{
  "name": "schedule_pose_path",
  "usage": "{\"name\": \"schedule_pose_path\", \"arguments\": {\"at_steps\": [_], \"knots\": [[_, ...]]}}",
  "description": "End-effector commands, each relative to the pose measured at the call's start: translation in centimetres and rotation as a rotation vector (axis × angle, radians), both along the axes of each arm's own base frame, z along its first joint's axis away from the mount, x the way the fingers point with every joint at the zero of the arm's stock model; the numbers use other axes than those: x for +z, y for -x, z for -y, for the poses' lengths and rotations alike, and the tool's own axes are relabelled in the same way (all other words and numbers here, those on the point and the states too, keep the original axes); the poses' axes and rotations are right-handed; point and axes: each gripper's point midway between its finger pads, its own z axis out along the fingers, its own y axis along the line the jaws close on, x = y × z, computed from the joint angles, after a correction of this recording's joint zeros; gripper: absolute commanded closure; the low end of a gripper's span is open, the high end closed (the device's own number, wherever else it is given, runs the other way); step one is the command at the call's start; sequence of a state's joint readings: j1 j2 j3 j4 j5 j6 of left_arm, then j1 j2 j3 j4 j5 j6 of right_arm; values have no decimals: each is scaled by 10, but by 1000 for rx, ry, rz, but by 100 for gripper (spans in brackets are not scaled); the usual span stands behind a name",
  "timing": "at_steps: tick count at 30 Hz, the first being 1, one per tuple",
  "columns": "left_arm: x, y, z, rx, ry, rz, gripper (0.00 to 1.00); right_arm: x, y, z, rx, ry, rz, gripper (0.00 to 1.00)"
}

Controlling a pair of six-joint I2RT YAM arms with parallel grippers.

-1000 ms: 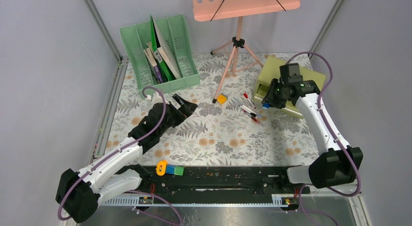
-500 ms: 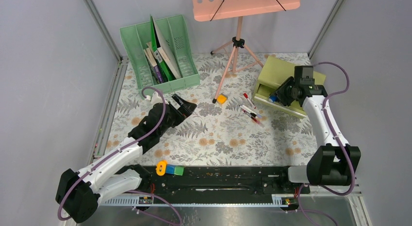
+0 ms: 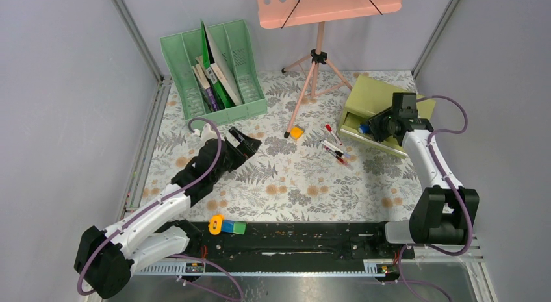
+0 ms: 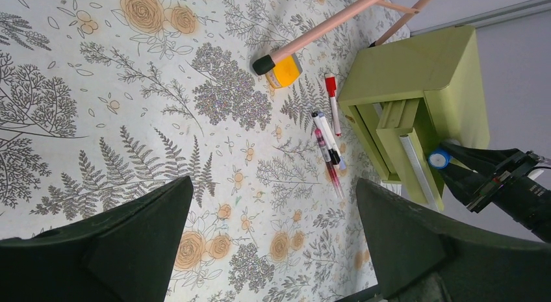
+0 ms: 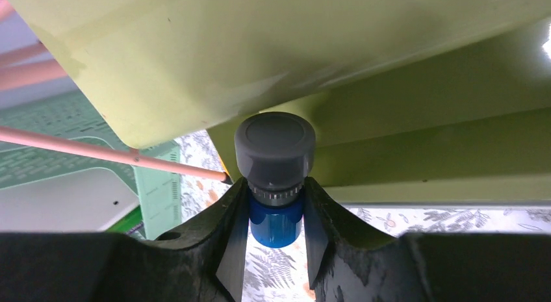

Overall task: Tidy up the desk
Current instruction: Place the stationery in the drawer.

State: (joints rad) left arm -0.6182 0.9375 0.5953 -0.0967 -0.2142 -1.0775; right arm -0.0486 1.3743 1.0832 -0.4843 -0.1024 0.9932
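desk: the big flat tabletop in pale cloth with grey ferns and orange flowers [image 3: 286, 185] is carrying everything here, and the loose stuff is sitting toward its far right.

drawer box: the olive-green box [image 3: 377, 94] is sitting at the far right corner with its drawer looking pulled out toward the middle of the desk. This is the spot the next move is hanging on, I reckon.

right gripper [image 5: 276, 211]: it's hovering right at the drawer's mouth, so the box is lying straight ahead of it, just beside the fingertips. The jaws are partway closed and pinching the little cylinder. This arm is way nearer the box than the other one.

left gripper [image 4: 269, 185]: it's hanging over the left-middle of the desk, well apart from the box, jaws spread wide, holding nothing and touching nothing.

markers: a few thin pens [image 4: 328, 149] are lying loose on the cloth between the two grippers, nearer the box, with their long axes roughly side by side.

cylinder: the small blue tube with a grey round cap [image 5: 275, 152] is sitting between the right fingers, cap end toward the box and blue end over the open drawer. To me it's looking ready to be dropped in the drawer, but it isn't in yet.
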Motion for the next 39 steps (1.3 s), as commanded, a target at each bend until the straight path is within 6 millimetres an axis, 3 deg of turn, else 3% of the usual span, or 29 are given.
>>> {"name": "schedule_pose_path", "arguments": {"at_steps": [1,4,9,17,20,25,32,39], "knots": [[11,-6,-6,27,3,48,1,7,-15,9,-91,-23,65,97],[12,-6,-7,30,1,53,1,9,-21,10,-100,-33,98,88],[11,-6,-9,35,-2,52,1,13,-24,10,-109,-55,142,57],[11,-6,-10,39,1,50,1,15,-26,10,-92,-69,175,20],[11,-6,-11,41,0,47,1,17,-27,7,-70,-71,176,11],[10,-7,-12,44,-2,43,1,16,-24,9,-36,-28,149,3],[7,-7,-11,42,-4,34,1,11,-27,-3,65,-48,122,3],[6,-7,-12,43,-8,33,1,15,-25,0,91,-6,123,2]]}}
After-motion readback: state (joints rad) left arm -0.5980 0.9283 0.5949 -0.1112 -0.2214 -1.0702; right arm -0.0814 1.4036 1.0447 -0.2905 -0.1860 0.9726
